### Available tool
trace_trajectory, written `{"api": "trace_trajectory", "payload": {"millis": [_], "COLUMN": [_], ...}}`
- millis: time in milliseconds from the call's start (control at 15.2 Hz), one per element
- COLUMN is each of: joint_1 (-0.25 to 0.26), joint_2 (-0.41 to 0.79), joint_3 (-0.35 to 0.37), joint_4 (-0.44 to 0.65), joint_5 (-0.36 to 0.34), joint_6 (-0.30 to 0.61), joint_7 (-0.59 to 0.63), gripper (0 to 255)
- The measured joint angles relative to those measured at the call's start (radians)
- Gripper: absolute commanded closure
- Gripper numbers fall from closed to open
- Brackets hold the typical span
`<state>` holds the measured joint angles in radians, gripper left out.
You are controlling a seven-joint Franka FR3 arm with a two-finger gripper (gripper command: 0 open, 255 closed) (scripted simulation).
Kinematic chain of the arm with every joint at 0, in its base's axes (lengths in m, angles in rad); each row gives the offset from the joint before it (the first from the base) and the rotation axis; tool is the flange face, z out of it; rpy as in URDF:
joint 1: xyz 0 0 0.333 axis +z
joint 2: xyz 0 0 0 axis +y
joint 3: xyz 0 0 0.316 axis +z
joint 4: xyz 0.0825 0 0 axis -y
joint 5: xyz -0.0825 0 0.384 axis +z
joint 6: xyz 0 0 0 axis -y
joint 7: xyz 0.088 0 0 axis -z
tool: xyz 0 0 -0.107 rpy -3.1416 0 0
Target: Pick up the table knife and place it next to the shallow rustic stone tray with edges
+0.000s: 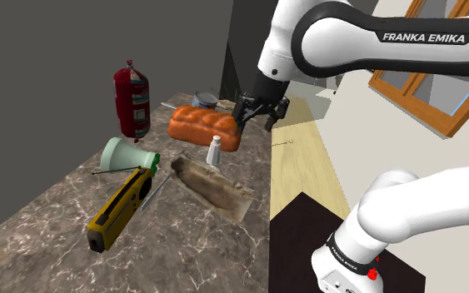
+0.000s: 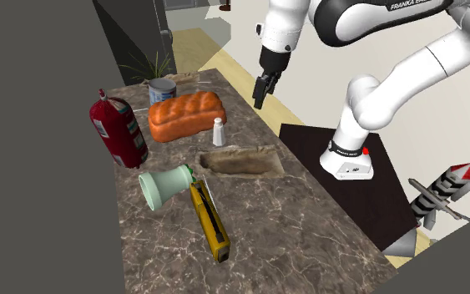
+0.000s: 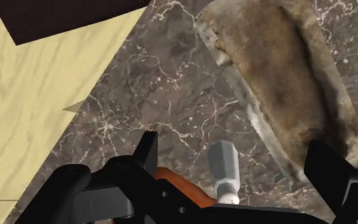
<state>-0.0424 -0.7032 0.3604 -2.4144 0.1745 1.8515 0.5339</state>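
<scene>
Shoulder view, from its left: you have a yellow portable radio (image 1: 120, 208) lying on the brown marbled counter (image 1: 49, 225). A red fire extinguisher (image 1: 132, 104) stands behind it, and a pale green cup-shaped thing (image 1: 127, 156) lies on its side. The table knife (image 1: 152, 194) lies flat just beside the yellow radio, in the narrow strip between it and the stone tray (image 1: 214, 188). Whether it touches the tray you cannot tell. Further right come a small white shaker (image 1: 214, 151), an orange-brown loaf (image 1: 203, 126) and a tin can (image 1: 207, 99). Your gripper (image 1: 256, 115) hangs above the counter's edge, just past the loaf and well apart from the knife. On the wrist view its fingers (image 3: 147, 147) stand wide apart and clasp nothing, with the shaker and the tray below them.
</scene>
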Motion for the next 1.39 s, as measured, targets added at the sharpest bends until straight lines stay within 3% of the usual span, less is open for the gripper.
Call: {"api": "trace_trajectory", "payload": {"millis": [462, 792, 924, 1122, 1386], "joint_1": [-0.071, -0.161, -0.205, -0.230, -0.150], "joint_2": [0.189, 0.394, 0.518, 0.705, 0.960], "joint_3": [0.228, 0.398, 0.476, 0.546, 0.526], "joint_4": [0.066, 0.173, 0.237, 0.334, 0.496], "joint_5": [0.022, -0.056, -0.134, -0.284, -0.488], "joint_6": [0.111, 0.177, 0.204, 0.207, 0.169], "joint_7": [0.362, 0.648, 0.788, 1.008, 1.278], "gripper": [0, 0, 0, 0, 0]}}
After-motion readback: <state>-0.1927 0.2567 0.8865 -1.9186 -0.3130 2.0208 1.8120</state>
